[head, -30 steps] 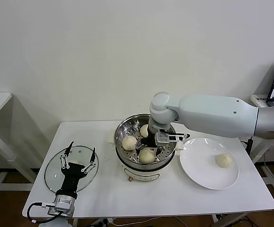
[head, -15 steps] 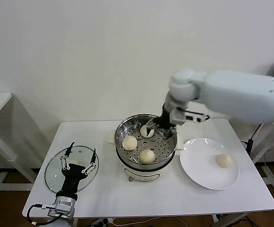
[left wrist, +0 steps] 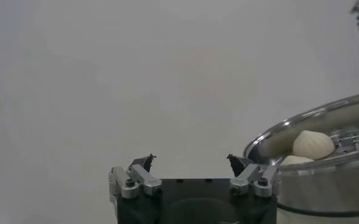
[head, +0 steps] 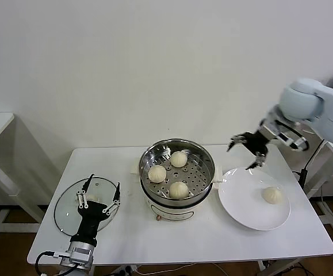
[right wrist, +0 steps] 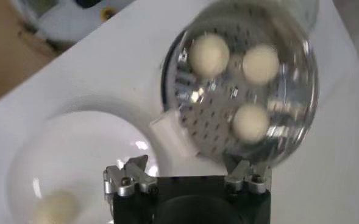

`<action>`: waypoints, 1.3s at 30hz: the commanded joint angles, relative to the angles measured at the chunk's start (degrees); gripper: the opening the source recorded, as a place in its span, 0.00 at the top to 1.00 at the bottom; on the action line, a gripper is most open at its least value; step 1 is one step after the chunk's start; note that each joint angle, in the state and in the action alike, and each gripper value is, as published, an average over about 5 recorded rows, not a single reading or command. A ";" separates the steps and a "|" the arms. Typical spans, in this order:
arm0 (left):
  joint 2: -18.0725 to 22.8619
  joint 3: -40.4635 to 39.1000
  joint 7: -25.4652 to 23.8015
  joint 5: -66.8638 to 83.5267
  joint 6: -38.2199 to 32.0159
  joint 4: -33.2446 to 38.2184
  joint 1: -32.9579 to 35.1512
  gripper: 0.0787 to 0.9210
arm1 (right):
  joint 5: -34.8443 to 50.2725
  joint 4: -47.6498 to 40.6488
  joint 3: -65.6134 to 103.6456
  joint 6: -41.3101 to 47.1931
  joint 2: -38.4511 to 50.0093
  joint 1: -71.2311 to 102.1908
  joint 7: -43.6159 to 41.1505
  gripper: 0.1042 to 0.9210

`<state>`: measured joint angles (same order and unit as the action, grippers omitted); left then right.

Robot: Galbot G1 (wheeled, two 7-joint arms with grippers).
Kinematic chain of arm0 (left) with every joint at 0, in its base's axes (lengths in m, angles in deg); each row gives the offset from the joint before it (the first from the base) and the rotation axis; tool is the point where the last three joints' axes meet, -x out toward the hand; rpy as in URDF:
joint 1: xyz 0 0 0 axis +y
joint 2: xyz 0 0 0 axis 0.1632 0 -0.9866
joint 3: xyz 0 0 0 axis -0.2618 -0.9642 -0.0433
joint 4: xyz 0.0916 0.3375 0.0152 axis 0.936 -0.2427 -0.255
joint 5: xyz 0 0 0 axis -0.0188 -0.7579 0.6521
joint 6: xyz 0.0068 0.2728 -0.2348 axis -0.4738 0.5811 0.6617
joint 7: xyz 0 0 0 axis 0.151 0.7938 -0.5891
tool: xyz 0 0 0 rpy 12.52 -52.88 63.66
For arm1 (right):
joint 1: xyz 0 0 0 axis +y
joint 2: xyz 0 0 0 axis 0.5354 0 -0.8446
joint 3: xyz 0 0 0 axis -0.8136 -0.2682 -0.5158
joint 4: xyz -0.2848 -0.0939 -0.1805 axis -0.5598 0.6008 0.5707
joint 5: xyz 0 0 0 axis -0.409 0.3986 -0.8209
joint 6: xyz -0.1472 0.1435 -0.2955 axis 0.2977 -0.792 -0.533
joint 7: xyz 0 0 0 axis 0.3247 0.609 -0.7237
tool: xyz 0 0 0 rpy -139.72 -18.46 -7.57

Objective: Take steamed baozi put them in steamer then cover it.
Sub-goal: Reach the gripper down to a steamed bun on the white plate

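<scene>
Cream-white steamed baozi (head: pixel 179 159): three sit in the steamer (head: pixel 178 172) mid-bench, a fourth (head: pixel 272 195) on the white plate (head: pixel 244 204). Right gripper (head: pixel 248 150) hovers above the plate, fingers wide, empty. Left gripper (head: pixel 100 194), fingers spread and empty, sits over the glass lid (head: pixel 65 210).

We note a smooth pale grey-white right arm (head: pixel 318 109) with rounded joints. Both grippers, right gripper (head: pixel 248 150) and left gripper (head: pixel 99 194), are black with silver screwed knuckles; a black cable (head: pixel 45 261) trails the left.
</scene>
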<state>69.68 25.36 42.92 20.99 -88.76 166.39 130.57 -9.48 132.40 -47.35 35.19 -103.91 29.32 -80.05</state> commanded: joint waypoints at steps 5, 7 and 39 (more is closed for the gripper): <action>0.22 -0.57 0.24 -0.73 0.20 0.25 0.42 0.12 | -16.68 -14.99 43.65 11.93 5.69 46.87 -0.74 0.12; 0.25 -0.66 0.25 -0.76 0.25 0.12 0.36 0.12 | -18.39 -18.19 45.99 10.98 3.49 48.39 0.47 0.12; 0.49 0.21 0.21 -0.46 0.40 -1.82 -1.06 0.12 | -27.31 -29.26 46.22 7.48 -9.38 46.99 2.87 0.12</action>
<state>70.11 25.53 43.15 20.52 -88.41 164.67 129.54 -35.08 105.00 -2.54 42.85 -111.66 74.92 -77.48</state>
